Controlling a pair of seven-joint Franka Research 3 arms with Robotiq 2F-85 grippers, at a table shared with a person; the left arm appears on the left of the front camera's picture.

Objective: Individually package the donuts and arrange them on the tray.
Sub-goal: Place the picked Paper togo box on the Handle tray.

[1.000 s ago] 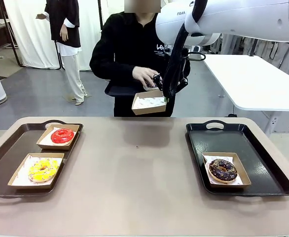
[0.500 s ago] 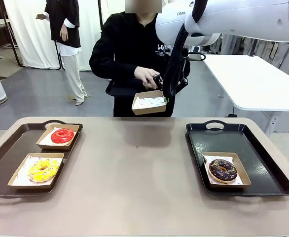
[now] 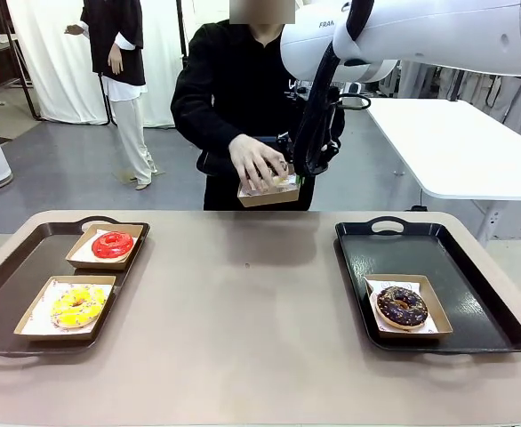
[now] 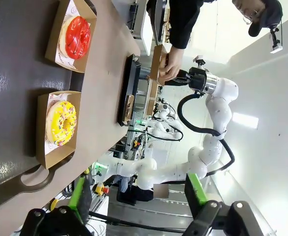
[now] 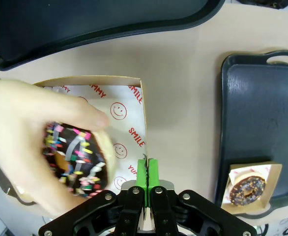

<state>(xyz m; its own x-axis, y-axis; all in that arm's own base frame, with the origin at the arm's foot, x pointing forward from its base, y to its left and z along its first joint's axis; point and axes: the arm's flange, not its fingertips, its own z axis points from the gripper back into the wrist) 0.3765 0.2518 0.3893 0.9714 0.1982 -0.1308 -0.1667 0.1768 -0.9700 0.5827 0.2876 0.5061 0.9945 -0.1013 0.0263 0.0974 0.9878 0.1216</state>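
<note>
From the front, the right gripper holds a shallow brown cardboard box in the air above the table's far side, while the person's hand covers the top of the box and hides what it carries. The right wrist view fills that gap: the green pads are pressed together on the box's near wall, and the hand is lowering a chocolate donut with coloured sprinkles over the printed liner; blur makes it hard to say whether the donut touches the paper.

On the left dark tray sit a glossy red donut and a yellow-glazed donut, each boxed. The right tray holds a boxed dark chocolate donut. The left wrist view shows the left gripper with fingers spread apart, holding nothing.
</note>
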